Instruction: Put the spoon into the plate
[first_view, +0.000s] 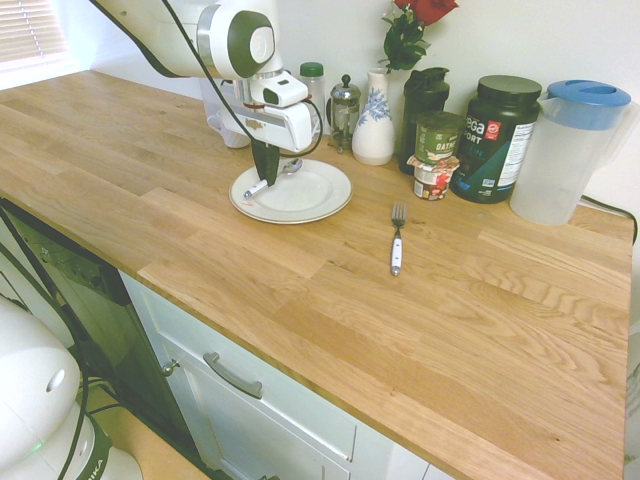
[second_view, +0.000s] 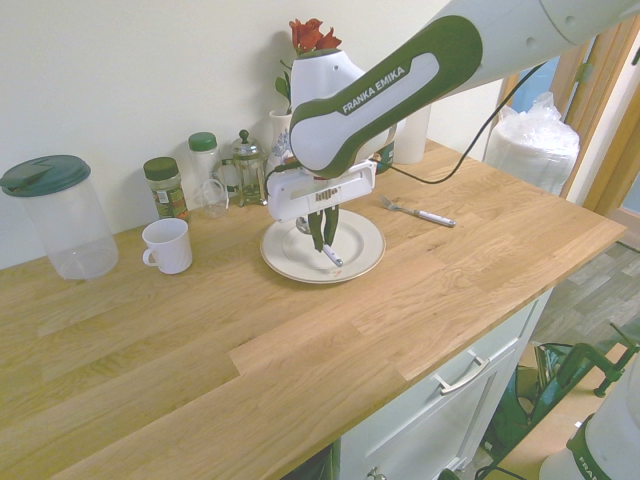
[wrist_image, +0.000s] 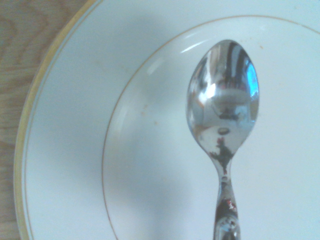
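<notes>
Claw (first_view: 265, 178) clamped tight on the spoon (first_view: 272, 177), pointing straight down just above the plate (first_view: 322, 197).

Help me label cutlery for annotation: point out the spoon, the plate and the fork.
spoon (wrist_image: 223, 102), wrist view, on its shiny bowl.
plate (first_view: 318, 195), first exterior view, on its bare rim.
fork (first_view: 396, 252), first exterior view, on its white handle.

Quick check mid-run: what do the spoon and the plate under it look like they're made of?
Spoon: the bowl looks like polished metal, mirror-bright with reflections; the handle is white, probably plastic. Plate: glossy white, likely glazed ceramic, with thin gold lines at the rim and well, though plastic can't be ruled out.
</notes>
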